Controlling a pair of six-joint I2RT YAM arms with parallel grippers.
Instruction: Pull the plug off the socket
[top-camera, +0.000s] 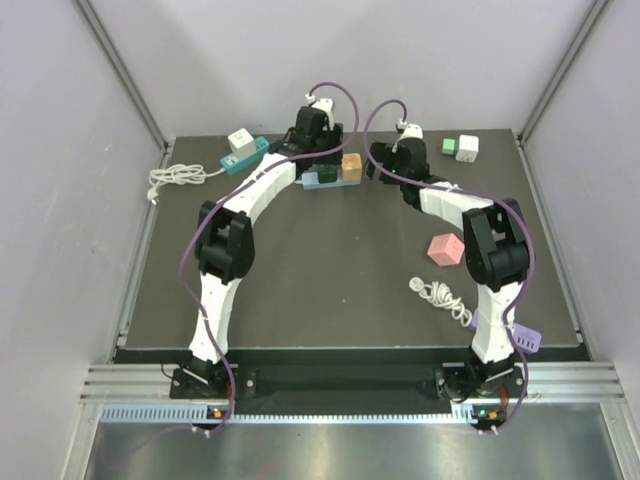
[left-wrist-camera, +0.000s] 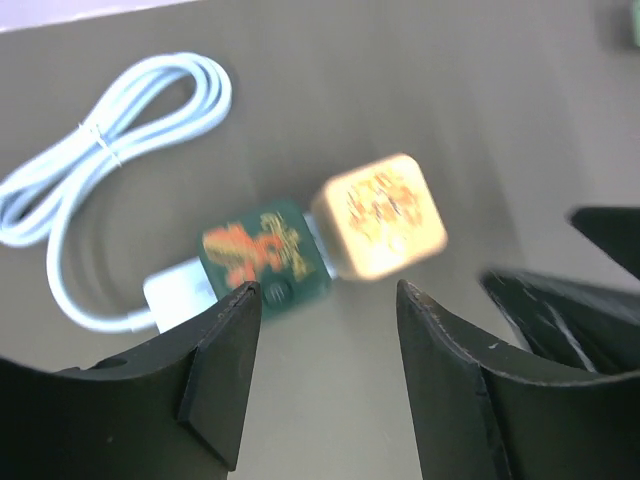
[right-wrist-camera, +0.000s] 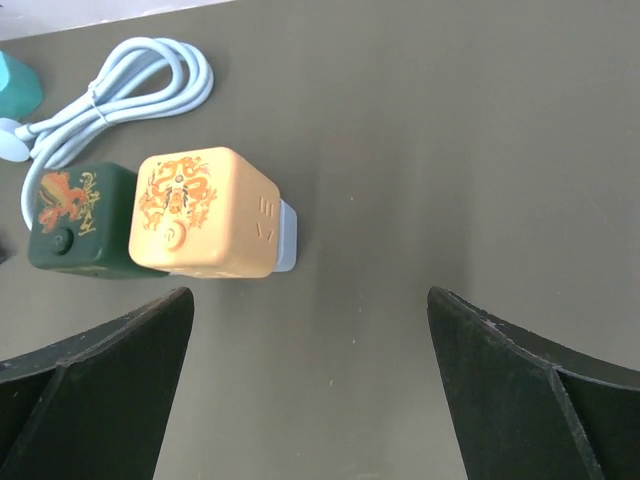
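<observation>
- Where the two arms meet, toward 12 o'clock on the desk (top-camera: 330, 270), an orange plug (right-wrist-camera: 200, 215) sits on a pale blue socket strip (right-wrist-camera: 286, 236). The strip's end pokes out at the plug's 3 o'clock side in the right wrist view.
- Right beside it, at its 9 o'clock and touching, stands a dark green plug (right-wrist-camera: 75, 220) with the same dragon print on top.
- The left pincer (left-wrist-camera: 328, 300) hangs just above the pair with its jaws partly apart. Nothing is caught between them. In its own view one fingertip (left-wrist-camera: 235, 310) overlaps the green plug's near edge, but I can't tell whether it touches.
- The right pincer (right-wrist-camera: 310, 300) comes in from the 3 o'clock side, its jaws spread wide and empty. Both plugs lie beyond its fingertips, off toward 10 o'clock.
- A looped white cable (right-wrist-camera: 120, 90) lies on the desk behind the green plug, at about 11 o'clock.
- Further out at 10 o'clock from the plugs lies a teal strip (top-camera: 248, 155) with a white plug on it.
- At 4 o'clock, well apart, sits a pink cube (top-camera: 445, 248), with a small white cord coil (top-camera: 440, 295) nearer the arm bases.
</observation>
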